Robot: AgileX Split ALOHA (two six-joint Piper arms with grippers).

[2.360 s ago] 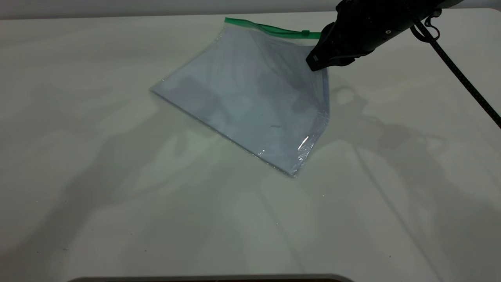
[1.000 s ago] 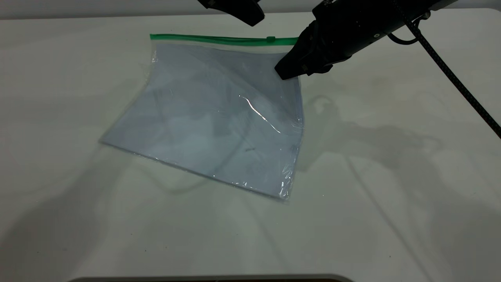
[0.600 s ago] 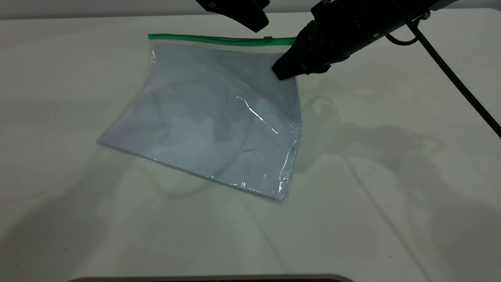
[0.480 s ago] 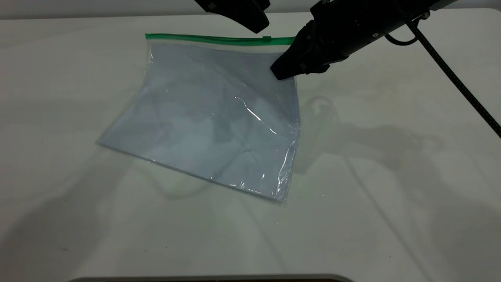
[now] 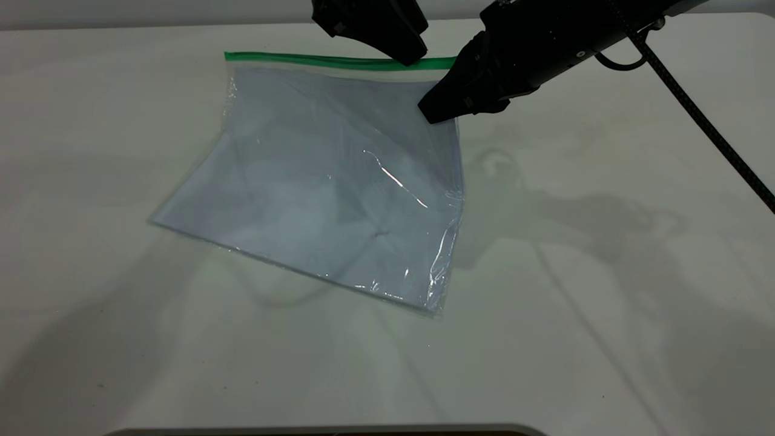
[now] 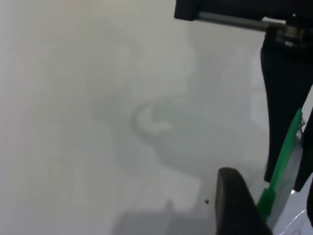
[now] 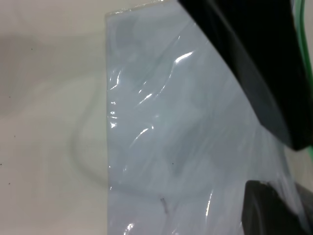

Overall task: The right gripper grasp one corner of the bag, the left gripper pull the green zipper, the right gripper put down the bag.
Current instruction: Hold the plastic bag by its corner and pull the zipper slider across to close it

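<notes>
Right tool (image 5: 437, 112) pinching bag (image 5: 327, 181) corner (lifted), left tool (image 5: 407, 56) spread astride green zipper (image 5: 315, 59)

A white table (image 5: 605, 339) fills the exterior view, its surface matte and crossed by soft grey shadows. A few tiny dark specks dot it near the front. A dark curved edge (image 5: 327, 431) runs along the bottom of that view. Behind the table's far edge lies a pale grey strip (image 5: 151, 12).

- One camera is looking down from high up at the table (image 5: 605, 303).
- Two arm cameras are sitting very close, both seeing the bag (image 7: 186, 147).
</notes>
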